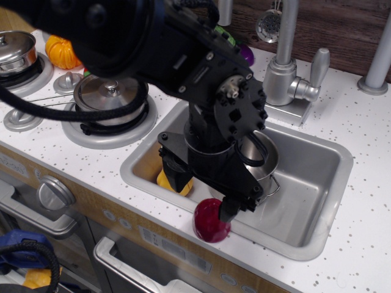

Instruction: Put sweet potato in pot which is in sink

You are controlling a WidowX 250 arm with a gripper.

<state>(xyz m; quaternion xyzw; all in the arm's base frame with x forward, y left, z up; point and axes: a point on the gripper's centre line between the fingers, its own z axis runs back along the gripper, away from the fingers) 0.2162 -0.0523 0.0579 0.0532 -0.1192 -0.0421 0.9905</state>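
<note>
The sweet potato (211, 221), glossy dark red, rests on the front rim of the sink (317, 183). My gripper (201, 196) hangs open just above it. One finger (229, 209) touches the sweet potato's right top, and the other finger (175, 174) is over a yellow toy. The steel pot (264, 160) stands upright inside the sink, just behind my gripper. It is mostly hidden by the arm; its rim and one wire loop handle show.
A yellow lumpy toy (173, 183) lies in the sink's left front corner. A lidded steel pot (111, 97) sits on the burner to the left. The faucet (286, 76) stands behind the sink. A purple toy (246, 55) and an orange-yellow toy (61, 52) lie at the back.
</note>
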